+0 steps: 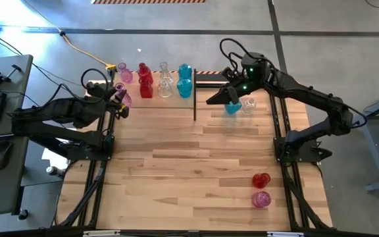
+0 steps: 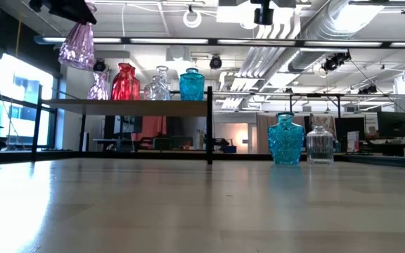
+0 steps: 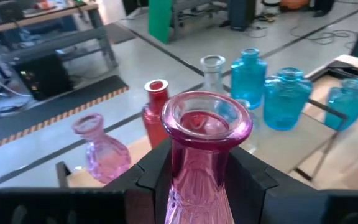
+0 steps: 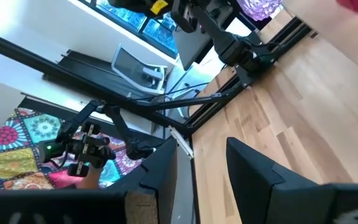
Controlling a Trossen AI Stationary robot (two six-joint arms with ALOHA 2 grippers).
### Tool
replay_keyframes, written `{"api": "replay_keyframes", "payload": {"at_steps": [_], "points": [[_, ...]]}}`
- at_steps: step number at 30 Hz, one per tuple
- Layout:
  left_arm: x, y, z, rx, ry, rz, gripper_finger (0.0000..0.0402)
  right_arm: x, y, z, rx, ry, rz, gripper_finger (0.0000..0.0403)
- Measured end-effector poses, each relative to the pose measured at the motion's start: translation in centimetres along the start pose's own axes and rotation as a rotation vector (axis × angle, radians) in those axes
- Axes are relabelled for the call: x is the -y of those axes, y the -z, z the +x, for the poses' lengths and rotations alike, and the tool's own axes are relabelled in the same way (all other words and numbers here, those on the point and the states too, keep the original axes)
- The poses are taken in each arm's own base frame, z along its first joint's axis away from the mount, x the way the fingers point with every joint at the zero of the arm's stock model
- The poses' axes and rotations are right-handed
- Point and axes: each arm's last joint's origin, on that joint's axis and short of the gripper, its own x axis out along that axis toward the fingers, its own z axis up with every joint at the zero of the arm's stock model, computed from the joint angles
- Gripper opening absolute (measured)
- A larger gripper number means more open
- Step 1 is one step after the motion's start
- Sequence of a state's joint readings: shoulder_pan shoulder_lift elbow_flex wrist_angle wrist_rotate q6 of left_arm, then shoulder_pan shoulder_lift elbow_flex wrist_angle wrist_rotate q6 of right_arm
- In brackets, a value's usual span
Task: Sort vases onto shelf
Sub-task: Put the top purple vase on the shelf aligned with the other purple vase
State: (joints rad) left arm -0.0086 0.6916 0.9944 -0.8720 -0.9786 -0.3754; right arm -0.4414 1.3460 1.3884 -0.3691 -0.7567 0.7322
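A pink vase hangs at the shelf's left end, above the shelf, with my left gripper shut on it. Pink, red, clear and teal vases stand on the shelf. A teal vase and a clear vase stand on the table right of the shelf. My right gripper hovers beside them, open, with nothing between its fingers. My left gripper pinches the pink vase's neck just under the flared rim, one finger on each side. The fingers reach in nearly level from the table's left. The vase hangs about upright below them, lifted clear of shelf and table.
A red vase and a pink vase stand near the table's right front. The shelf's black upright stands between the shelf and my right gripper. The middle of the wooden tabletop is bare.
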Motion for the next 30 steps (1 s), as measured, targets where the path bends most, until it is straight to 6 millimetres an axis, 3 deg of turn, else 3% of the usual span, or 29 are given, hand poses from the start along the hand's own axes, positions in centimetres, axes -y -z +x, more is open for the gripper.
{"api": "replay_keyframes", "payload": {"at_steps": [15, 23, 30], "points": [[-1.2, 3.4, 0.8, 0.029, -0.169, -0.047, 0.0108, 0.5, -0.4, -0.6, 0.021, 0.014, -0.055, 0.0119], [-0.5, 3.0, 1.9, 0.104, -0.191, -0.063, 0.0108, 0.5, -0.5, -0.6, 0.026, 0.022, -0.105, 0.0119], [-1.1, 3.6, 2.9, 0.078, -0.264, -0.114, 0.0108, 0.5, -0.5, -0.6, 0.026, 0.022, -0.105, 0.0119]]}}
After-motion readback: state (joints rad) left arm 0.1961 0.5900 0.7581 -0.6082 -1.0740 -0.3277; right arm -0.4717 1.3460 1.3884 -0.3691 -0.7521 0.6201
